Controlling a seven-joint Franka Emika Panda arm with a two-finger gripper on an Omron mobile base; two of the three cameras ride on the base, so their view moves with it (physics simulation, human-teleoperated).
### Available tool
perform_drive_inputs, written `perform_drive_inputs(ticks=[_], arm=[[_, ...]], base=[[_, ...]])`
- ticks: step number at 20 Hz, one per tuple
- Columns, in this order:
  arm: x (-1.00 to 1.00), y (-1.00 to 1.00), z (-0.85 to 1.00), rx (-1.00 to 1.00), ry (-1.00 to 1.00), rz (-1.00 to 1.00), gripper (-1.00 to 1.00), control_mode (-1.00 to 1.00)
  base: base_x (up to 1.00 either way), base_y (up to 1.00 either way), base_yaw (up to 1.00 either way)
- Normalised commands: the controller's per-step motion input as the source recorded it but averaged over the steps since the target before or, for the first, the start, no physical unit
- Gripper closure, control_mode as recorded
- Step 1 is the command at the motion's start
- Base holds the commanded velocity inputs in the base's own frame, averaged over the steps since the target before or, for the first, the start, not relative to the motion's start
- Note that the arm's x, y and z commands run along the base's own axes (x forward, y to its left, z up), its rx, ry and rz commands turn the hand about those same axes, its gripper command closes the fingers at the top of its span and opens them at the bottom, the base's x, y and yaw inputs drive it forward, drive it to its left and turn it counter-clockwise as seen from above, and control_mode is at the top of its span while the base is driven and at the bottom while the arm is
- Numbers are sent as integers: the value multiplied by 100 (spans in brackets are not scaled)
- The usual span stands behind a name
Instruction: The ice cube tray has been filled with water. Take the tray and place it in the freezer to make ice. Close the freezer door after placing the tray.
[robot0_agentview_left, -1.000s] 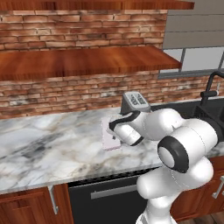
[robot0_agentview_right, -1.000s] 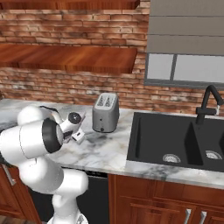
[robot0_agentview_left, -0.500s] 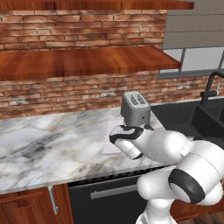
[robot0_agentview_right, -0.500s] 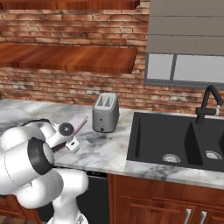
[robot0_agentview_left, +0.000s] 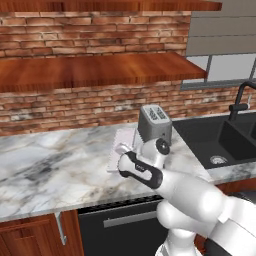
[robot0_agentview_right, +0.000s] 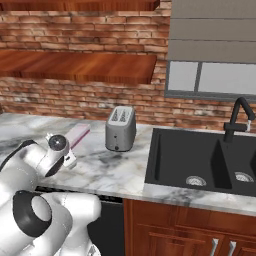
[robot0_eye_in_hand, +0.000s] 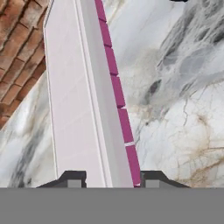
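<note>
The ice cube tray (robot0_eye_in_hand: 87, 96) is held in the gripper, tilted above the marble counter (robot0_agentview_left: 55, 170), near the brick back wall and just to the left of the grey toaster (robot0_agentview_left: 155, 122), so it is already on its way to the freezer. In the hand view it is running lengthwise away from the camera, its pale top facing up and its darker pink edge (robot0_eye_in_hand: 114, 83) showing along one long side. The gripper (robot0_eye_in_hand: 111, 178) is sitting down at the near short end of the tray, one dark fingertip (robot0_eye_in_hand: 72, 178) to each side of it, which suggests the arm already holds the tray across its thickness, one finger over its pale top and the other on its underside (a thin flat thing like this offers little else to grab). The jaws are closed on the tray, narrower than its width; the contact falls at the very bottom of the view. In the base views the arm is reaching forward and low over the counter edge, above the dark dishwasher (robot0_agentview_left: 120, 230), with the wrist covering part of the tray (robot0_agentview_right: 77, 136). The black sink (robot0_agentview_right: 200, 160) is lying well apart to the right and is playing no part here.
</note>
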Motion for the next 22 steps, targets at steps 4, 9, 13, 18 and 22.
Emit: perform_drive_inputs(ticks=[4,9,13,18,22], arm=[[-34,10,44,0,0,0,100,-100],[-39,-9,49,0,7,0,100,-100],[-34,-24,66,9,17,0,100,-100],[-42,-13,61,16,-2,0,100,-100],[-54,-13,66,7,-21,0,100,-100]], base=[[0,0,0],[0,0,0],[0,0,0],[0,0,0],[0,0,0]])
